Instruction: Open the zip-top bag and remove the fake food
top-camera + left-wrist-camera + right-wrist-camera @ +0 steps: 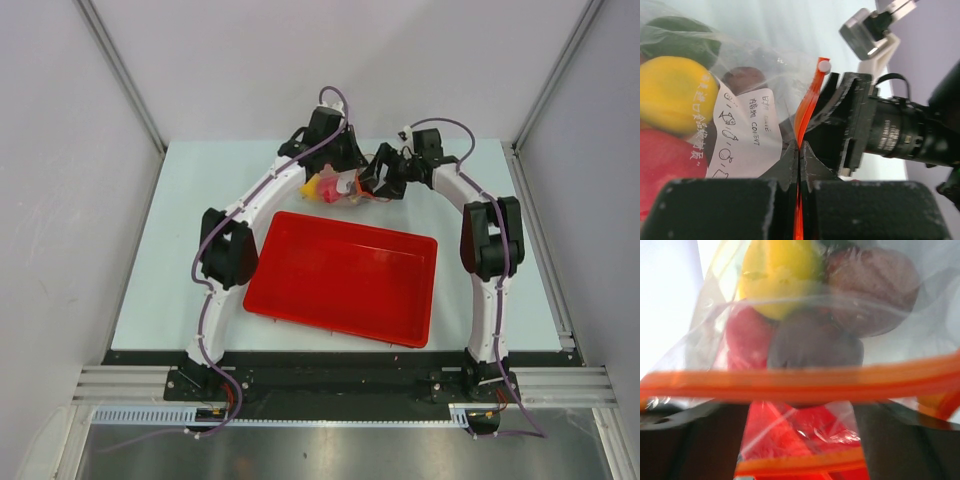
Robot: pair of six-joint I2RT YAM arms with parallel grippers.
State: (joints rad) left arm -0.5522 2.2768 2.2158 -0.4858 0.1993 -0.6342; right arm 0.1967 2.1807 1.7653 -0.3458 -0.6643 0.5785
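Observation:
The zip-top bag (332,188) is held up at the far middle of the table, between both grippers. My left gripper (800,150) is shut on its orange-red zip strip (807,107); from above this gripper (345,172) is just behind the bag. The fake food is inside: a yellow piece (672,95), a red one (662,165), a green one (680,42) and a maroon one (742,80). In the right wrist view the two zip strips (800,385) stand apart. My right gripper (800,452) is open, with the nearer strip between its fingers.
A large red tray (340,270) lies empty in the middle of the table, just in front of the bag. White walls close in the table at the back and on both sides.

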